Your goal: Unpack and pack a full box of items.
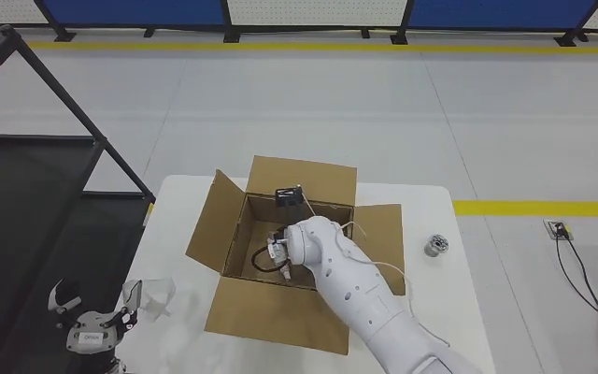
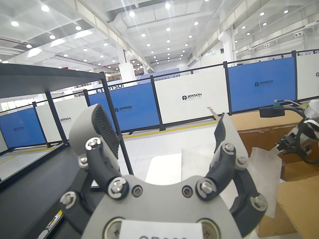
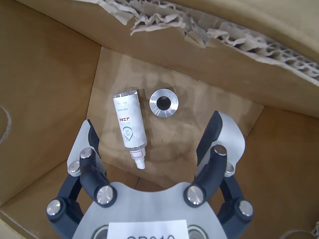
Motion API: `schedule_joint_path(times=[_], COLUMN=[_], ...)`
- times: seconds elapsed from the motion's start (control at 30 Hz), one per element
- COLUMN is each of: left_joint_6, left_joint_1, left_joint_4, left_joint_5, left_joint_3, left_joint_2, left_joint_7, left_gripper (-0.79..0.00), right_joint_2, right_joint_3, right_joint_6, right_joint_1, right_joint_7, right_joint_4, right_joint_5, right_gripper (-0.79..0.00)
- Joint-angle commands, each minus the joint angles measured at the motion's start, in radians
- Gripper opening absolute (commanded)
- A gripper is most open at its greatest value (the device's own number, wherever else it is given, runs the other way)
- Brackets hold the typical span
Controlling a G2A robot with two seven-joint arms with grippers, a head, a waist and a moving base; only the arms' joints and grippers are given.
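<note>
Item: cardboard box [image 1: 301, 178], centre of white table [image 1: 439, 299], all 4 flaps open. Contents, on box floor: white bottle [image 3: 129, 123] lying flat, nozzle end toward claw; metal ring [image 3: 163, 103] just beside it, hole up, small gap btwn. Right gripper [image 3: 152, 125] inside box above both, fingers apart, holding nothing. Left gripper [image 1: 93, 310] off table's front-left corner, next to black rack [image 1: 47, 206], fingers apart, empty. Misc.: clear plastic wrap [image 1: 159, 297] on table near left gripper; small metal spool [image 1: 435, 245] on table, right of box.
</note>
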Motion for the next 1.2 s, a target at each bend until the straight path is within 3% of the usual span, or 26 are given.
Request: schedule_joint_path(times=[0.0,0.3,0.37,0.5,0.63,0.93,1.17], left_joint_6=[0.002,0.003,0.003,0.004,0.005,0.008,0.006], left_joint_1=[0.002,-0.001,-0.002,-0.003,-0.002,-0.003,-0.007], left_joint_4=[0.002,0.009,0.008,0.007,0.007,0.007,0.008], left_joint_5=[-0.002,0.000,0.001,0.004,0.003,0.002,0.005], left_joint_3=[-0.001,-0.002,0.000,0.000,-0.003,-0.005,-0.006], left_joint_2=[-0.001,-0.002,-0.002,-0.003,-0.003,-0.004,-0.005], left_joint_7=[0.002,0.001,-0.001,0.000,0.000,-0.005,-0.013], left_gripper=[0.000,0.000,0.000,0.000,0.000,0.000,0.000], right_joint_2=[-0.020,-0.086,-0.096,-0.110,-0.122,-0.137,-0.144], right_joint_3=[-0.016,-0.031,-0.026,-0.010,-0.001,0.017,0.017], right_joint_6=[0.054,0.099,0.105,0.104,0.089,0.052,0.108], right_joint_1=[0.020,0.063,0.069,0.082,0.095,0.108,0.123], right_joint_7=[-0.048,-0.219,-0.257,-0.323,-0.356,-0.402,-0.413], right_joint_4=[0.064,0.240,0.268,0.323,0.368,0.429,0.454], right_joint_5=[0.007,0.087,0.106,0.147,0.172,0.210,0.201], right_gripper=[0.000,0.000,-0.062,-0.283,-0.400,-0.434,-0.431])
